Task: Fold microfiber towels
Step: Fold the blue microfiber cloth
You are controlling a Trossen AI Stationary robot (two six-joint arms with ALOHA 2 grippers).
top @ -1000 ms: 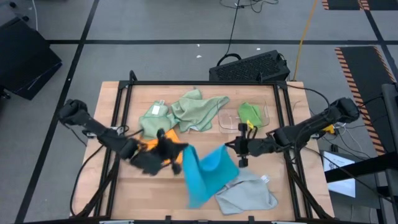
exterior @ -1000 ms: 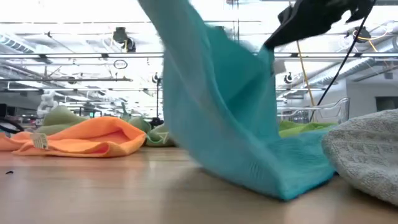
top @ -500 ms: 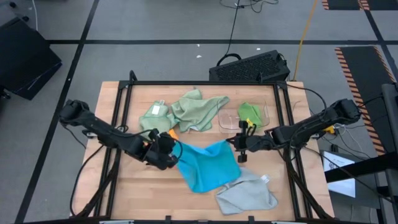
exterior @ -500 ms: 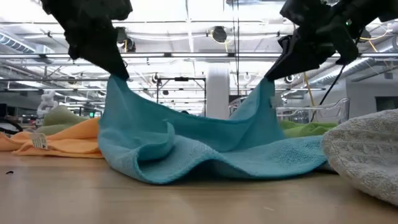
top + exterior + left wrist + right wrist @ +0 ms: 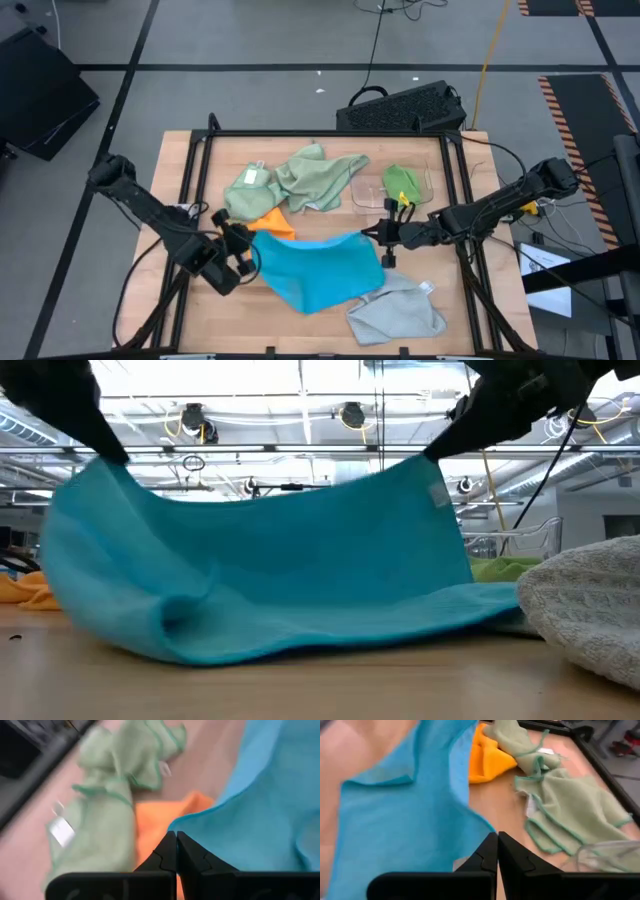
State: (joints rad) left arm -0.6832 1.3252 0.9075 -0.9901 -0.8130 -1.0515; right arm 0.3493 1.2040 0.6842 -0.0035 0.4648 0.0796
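Note:
The bright blue towel [image 5: 318, 272] is spread between both grippers, its lower part on the table [image 5: 215, 300]. My left gripper [image 5: 250, 248] is shut on the towel's left upper corner. My right gripper [image 5: 372, 237] is shut on the right upper corner. An orange towel [image 5: 272, 221] lies crumpled just behind the blue one. Two pale sage green towels [image 5: 250, 190] [image 5: 322, 178] lie crumpled farther back. A light grey towel [image 5: 398, 312] lies bunched at the near right. My left gripper pinches the blue towel's left upper corner [image 5: 176, 826] between its two fingers, slanting down from the table's left. The corner [image 5: 104, 466] is held above the table while the cloth hangs below. My right gripper pinches the right upper corner [image 5: 487, 827] between its two fingers, coming from the table's right and slanting slightly down. The corner [image 5: 438, 462] is held up. The top edge between both corners sags a little, and the bottom edge [image 5: 300, 650] lies on the table.
A clear plastic tray [image 5: 428, 185] at the back right holds a bright green towel [image 5: 401, 182]. A black frame [image 5: 190, 185] borders the tabletop. Bare wood shows at the near left.
My left gripper has gone toward the table's left edge and down, taking its corner along. The blue towel, which hung bunched from the grippers, is now spread out wide between them with its lower edge on the table.

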